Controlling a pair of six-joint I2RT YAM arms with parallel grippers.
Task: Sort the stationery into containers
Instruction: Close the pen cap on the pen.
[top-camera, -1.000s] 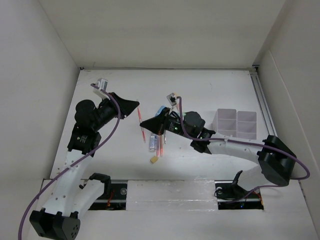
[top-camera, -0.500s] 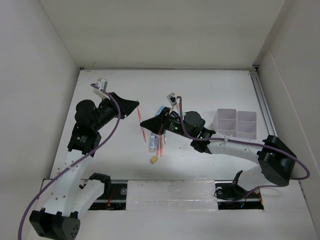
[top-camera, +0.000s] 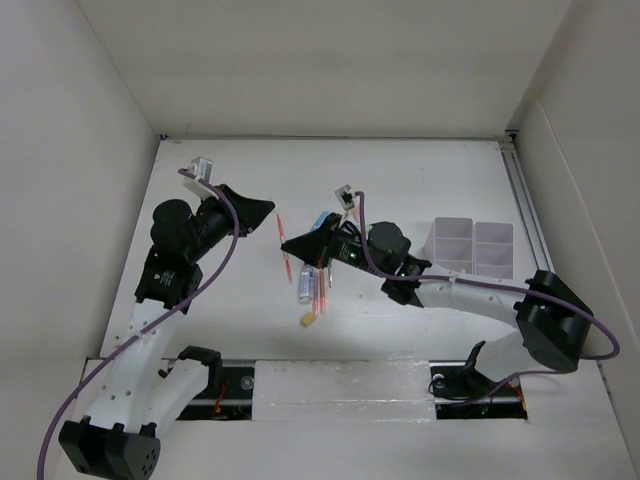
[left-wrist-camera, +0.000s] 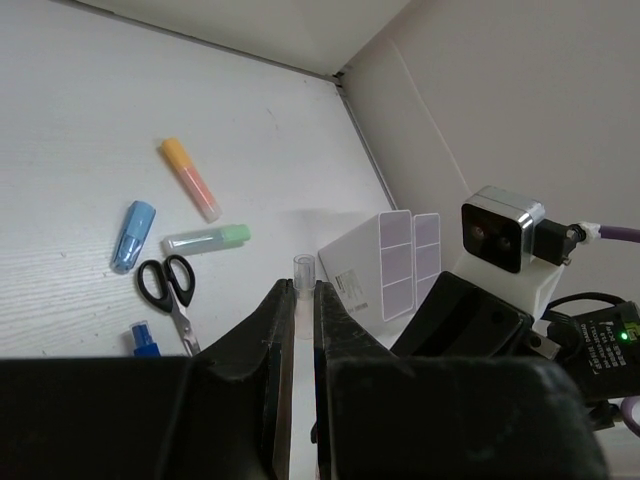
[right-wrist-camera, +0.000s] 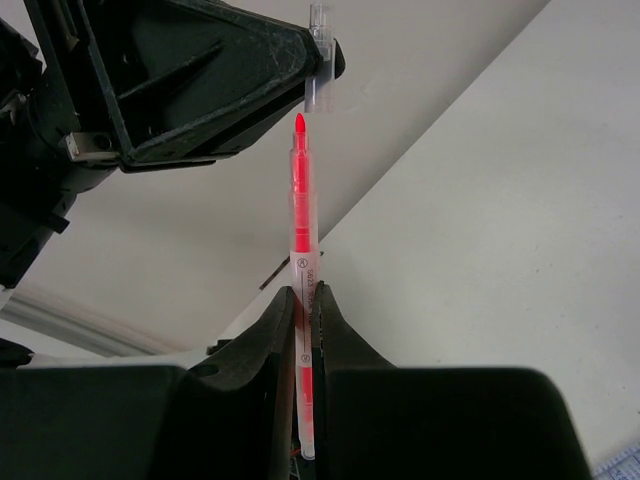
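Note:
My left gripper (left-wrist-camera: 303, 285) is shut on a small clear pen cap (left-wrist-camera: 303, 268); in the top view it (top-camera: 268, 208) is held above the table's left-middle. My right gripper (right-wrist-camera: 305, 292) is shut on a thin red pen (right-wrist-camera: 300, 200) whose bare red tip points at the cap (right-wrist-camera: 318, 60), a short gap apart. In the top view the right gripper (top-camera: 286, 247) is just below the left one. On the table lie an orange marker (left-wrist-camera: 190, 180), a blue marker (left-wrist-camera: 132, 222), a green marker (left-wrist-camera: 207, 237), black-handled scissors (left-wrist-camera: 170, 290) and a blue-capped glue bottle (top-camera: 305, 283).
Translucent-white bins (top-camera: 470, 245) stand at the right, also in the left wrist view (left-wrist-camera: 385, 262). More thin red pens (top-camera: 322, 290) and a yellow eraser (top-camera: 310, 320) lie below the right gripper. White walls enclose the table on three sides.
My left gripper with the cap has edged slightly to the left. The right arm and pen have barely moved.

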